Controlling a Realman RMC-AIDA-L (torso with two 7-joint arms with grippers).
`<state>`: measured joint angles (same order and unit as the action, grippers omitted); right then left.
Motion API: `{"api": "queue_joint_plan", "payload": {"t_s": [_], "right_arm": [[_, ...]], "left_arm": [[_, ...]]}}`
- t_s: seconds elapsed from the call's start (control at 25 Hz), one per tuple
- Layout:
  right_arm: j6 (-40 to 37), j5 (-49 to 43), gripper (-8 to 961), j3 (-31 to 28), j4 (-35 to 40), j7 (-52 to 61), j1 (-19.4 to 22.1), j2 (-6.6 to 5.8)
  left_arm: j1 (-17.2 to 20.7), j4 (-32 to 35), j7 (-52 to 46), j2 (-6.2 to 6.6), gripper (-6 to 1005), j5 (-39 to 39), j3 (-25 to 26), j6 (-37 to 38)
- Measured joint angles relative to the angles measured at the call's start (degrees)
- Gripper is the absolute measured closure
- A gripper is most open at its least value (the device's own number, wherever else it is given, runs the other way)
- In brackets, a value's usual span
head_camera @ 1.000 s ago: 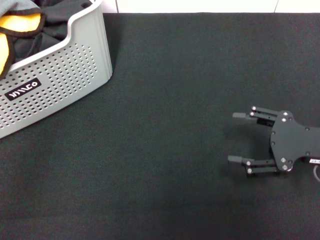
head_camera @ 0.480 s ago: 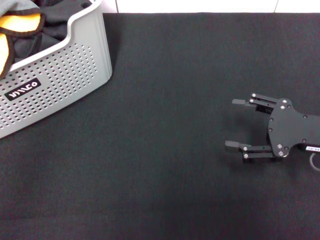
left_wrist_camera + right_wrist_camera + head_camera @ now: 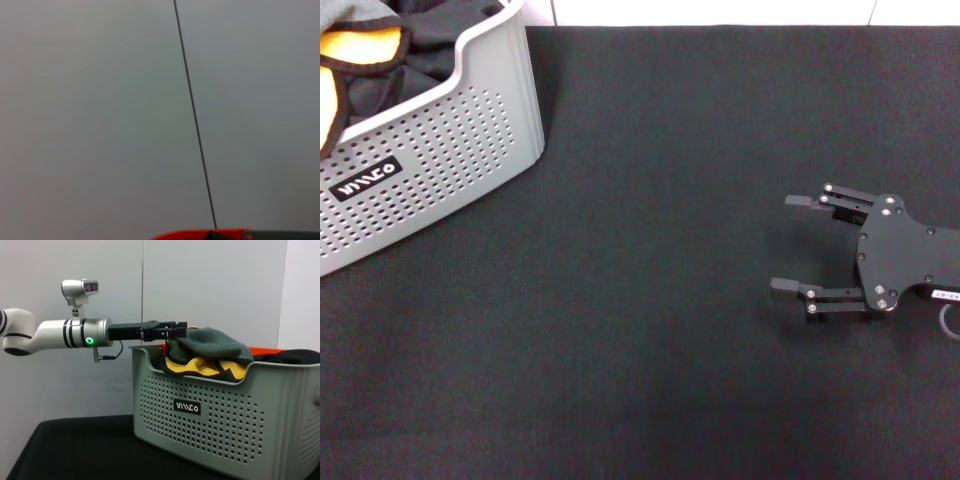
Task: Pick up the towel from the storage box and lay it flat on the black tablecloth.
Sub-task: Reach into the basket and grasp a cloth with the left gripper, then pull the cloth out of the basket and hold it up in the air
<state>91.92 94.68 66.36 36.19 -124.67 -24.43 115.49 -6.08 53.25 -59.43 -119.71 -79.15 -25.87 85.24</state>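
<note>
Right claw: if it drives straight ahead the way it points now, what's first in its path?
Probably nothing soon. The right claw, open, points left across bare black tablecloth. The storage box sits farther back on the left; the line likely passes in front of it.

A dark charcoal cloth (image 3: 432,52) lay bunched in the storage box at the bench's far left corner, its folds black and crumpled; in the right wrist view it (image 3: 295,357) showed as a low dark heap. Just behind it ran a red-orange edge (image 3: 265,348), of what could not be told. Beyond the bench's far edge stood a pale wall (image 3: 720,12), plain and grey-white, and a thin dark seam (image 3: 194,120) between its panels crossed it.
</note>
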Motion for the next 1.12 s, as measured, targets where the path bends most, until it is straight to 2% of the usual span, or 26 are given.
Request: {"api": "queue_joint_plan", "payload": {"t_s": [0.2, 0.4, 0.64, 0.72, 0.92, 1.12], "right_arm": [[0.19, 0.00, 100, 0.00, 0.01, 0.02, -0.01, 0.00], [0.62, -0.02, 99, 0.19, 0.01, 0.06, 0.29, 0.00], [2.01, -0.03, 99, -0.01, 0.02, 0.10, 0.51, 0.00], [2.30, -0.03, 99, -0.01, 0.02, 0.20, 0.52, 0.00], [2.41, -0.03, 100, 0.00, 0.02, 0.32, 0.53, 0.00], [2.46, -0.02, 102, 0.00, -0.05, 0.33, 0.53, 0.00]], "left_arm": [[-0.13, -0.72, 0.29, -0.03, 234, 0.18, 0.65, -0.24], [-1.44, -3.02, 0.58, 0.02, 309, 0.20, 2.75, -0.54], [-1.94, -4.44, -0.15, 0.02, 521, 1.95, 2.83, -0.68], [-2.03, -5.36, -0.86, 0.07, 705, 3.45, 2.83, -0.25], [-2.12, -6.06, -3.14, 0.09, 954, 6.40, 2.58, 4.24], [-2.22, -6.09, -7.98, 0.06, 969, 14.01, 2.37, 17.70]]}}
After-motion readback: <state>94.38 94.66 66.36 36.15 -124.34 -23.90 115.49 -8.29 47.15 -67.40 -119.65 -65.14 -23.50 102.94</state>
